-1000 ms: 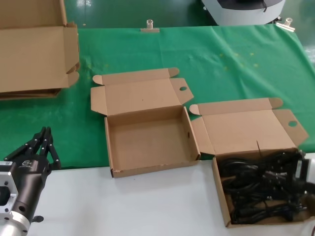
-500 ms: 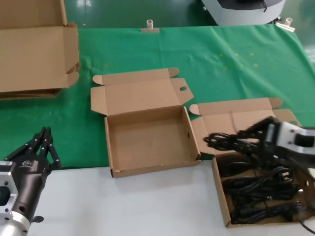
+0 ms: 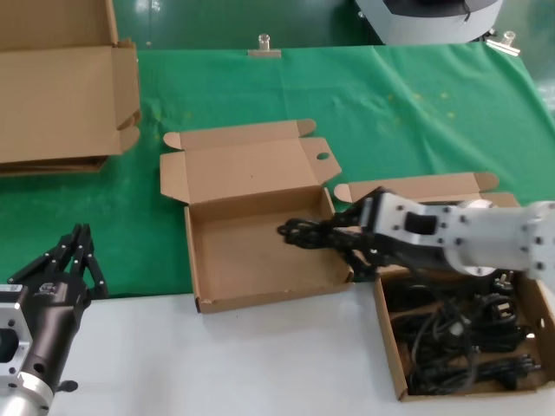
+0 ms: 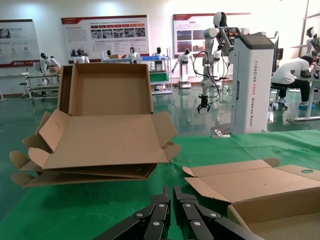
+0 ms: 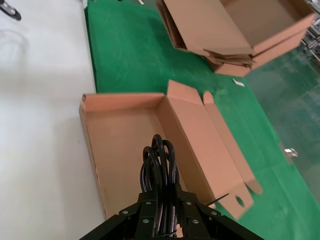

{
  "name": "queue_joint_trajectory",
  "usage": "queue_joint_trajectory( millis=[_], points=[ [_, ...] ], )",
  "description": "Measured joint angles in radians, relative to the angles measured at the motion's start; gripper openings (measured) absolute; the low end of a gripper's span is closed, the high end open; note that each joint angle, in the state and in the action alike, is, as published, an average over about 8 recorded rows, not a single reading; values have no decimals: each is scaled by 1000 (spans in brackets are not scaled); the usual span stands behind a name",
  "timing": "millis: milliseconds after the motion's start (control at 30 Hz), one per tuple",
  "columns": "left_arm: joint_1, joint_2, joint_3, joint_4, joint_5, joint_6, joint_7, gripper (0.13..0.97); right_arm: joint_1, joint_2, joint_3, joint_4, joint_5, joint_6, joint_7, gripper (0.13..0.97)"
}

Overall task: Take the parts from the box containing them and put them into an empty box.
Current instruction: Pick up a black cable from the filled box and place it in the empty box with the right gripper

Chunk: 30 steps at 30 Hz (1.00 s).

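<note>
My right gripper (image 3: 342, 237) is shut on a coiled black power cord (image 3: 303, 232) and holds it over the right side of the empty box (image 3: 260, 299). In the right wrist view the cord (image 5: 159, 167) sticks out between the jaws above the empty box (image 5: 92, 145). The box containing the parts (image 3: 392, 364) sits at the lower right with several more black cords (image 3: 460, 334) in it, partly hidden by my right arm. My left gripper (image 3: 76, 243) is parked at the lower left, shut and empty; it also shows in the left wrist view (image 4: 171, 197).
Stacked open cardboard boxes sit at the far left on the green cloth; they also show in the left wrist view (image 4: 100, 145). Both box lids (image 3: 251, 160) stand open toward the back. A white table strip (image 3: 217, 364) runs along the front.
My right gripper lifted a cord bundle out of the right box and carried it left, from over that box to over the empty box. The left arm has not moved.
</note>
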Motion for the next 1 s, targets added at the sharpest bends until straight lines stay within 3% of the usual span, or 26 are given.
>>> queue_joint_trajectory(
  millis=[400, 1000],
  points=[
    [0, 0, 0, 0, 0, 0, 0, 172, 47, -162, -38, -150, -102, 45, -1, 204],
    [0, 0, 0, 0, 0, 0, 0, 172, 83, -324, -34, -321, -206, 134, 4, 188]
  ],
)
